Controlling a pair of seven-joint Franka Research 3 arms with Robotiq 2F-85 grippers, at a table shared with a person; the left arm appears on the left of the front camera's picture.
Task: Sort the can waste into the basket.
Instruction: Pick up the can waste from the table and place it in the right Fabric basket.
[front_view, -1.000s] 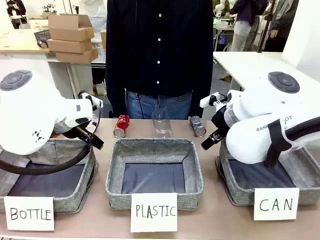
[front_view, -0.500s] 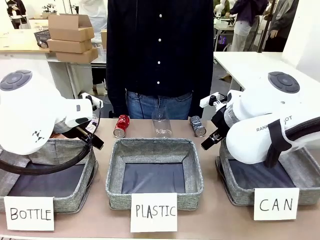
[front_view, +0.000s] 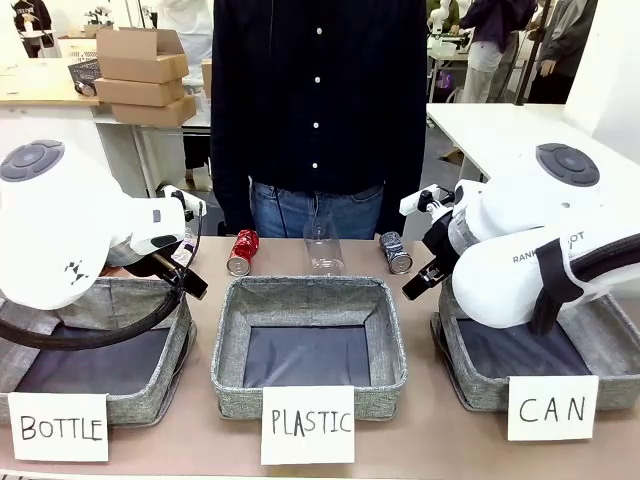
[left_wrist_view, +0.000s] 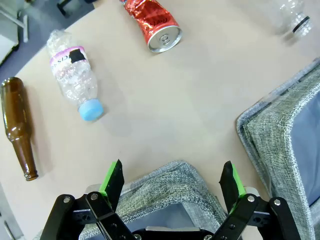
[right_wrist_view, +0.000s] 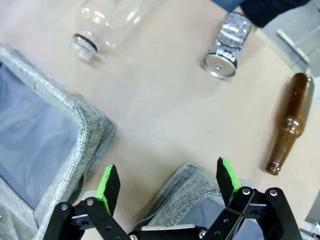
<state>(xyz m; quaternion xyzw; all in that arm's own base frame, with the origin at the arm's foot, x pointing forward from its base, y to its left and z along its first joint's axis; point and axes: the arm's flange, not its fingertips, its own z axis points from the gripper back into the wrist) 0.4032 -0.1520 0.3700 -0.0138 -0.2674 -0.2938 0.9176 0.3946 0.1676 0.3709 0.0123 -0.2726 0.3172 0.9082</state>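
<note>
The left gripper (left_wrist_view: 171, 175) and right gripper (right_wrist_view: 167, 175) are gaping wide, gripping nothing. A crinkled red can (left_wrist_view: 157, 22) is lying top centre of the left wrist view. A dark, silver-ended can (right_wrist_view: 226, 45) is lying upper right of the right wrist view. The CAN basket (front_view: 485, 392) is sitting lower right in the front view.

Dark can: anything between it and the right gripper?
Nothing visible. The open right gripper hangs over the CAN basket rim; bare table runs from there to the dark can. A brown bottle lies off to one side.
</note>
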